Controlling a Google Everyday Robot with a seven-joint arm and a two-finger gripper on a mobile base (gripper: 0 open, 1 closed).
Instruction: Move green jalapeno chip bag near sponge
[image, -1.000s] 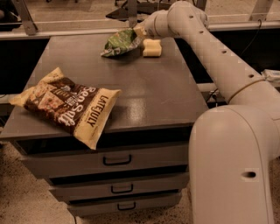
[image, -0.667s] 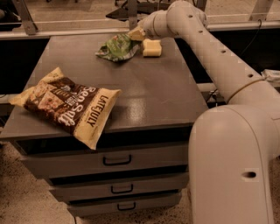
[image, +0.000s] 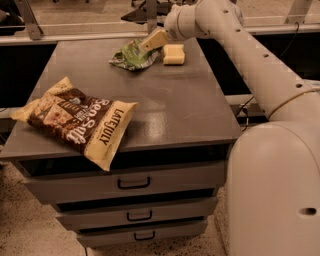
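Observation:
The small crumpled green jalapeno chip bag (image: 130, 55) lies on the grey cabinet top (image: 170, 100) at the far middle. The pale yellow sponge (image: 173, 54) lies just to its right, a small gap between them. My gripper (image: 151, 41) reaches in from the upper right on the long white arm. It sits just above the bag's upper right edge, between bag and sponge, and I cannot tell whether it touches the bag.
A large brown-and-cream "Late July" chip bag (image: 80, 120) lies at the front left, overhanging the edge. Several drawers (image: 134, 184) stand below the top. My white base (image: 275, 190) fills the right. A rail and dark objects lie behind the cabinet.
The green bag has shifted a little left and down and now lies flatter on the top beside the sponge. The gripper stays at its upper right edge.

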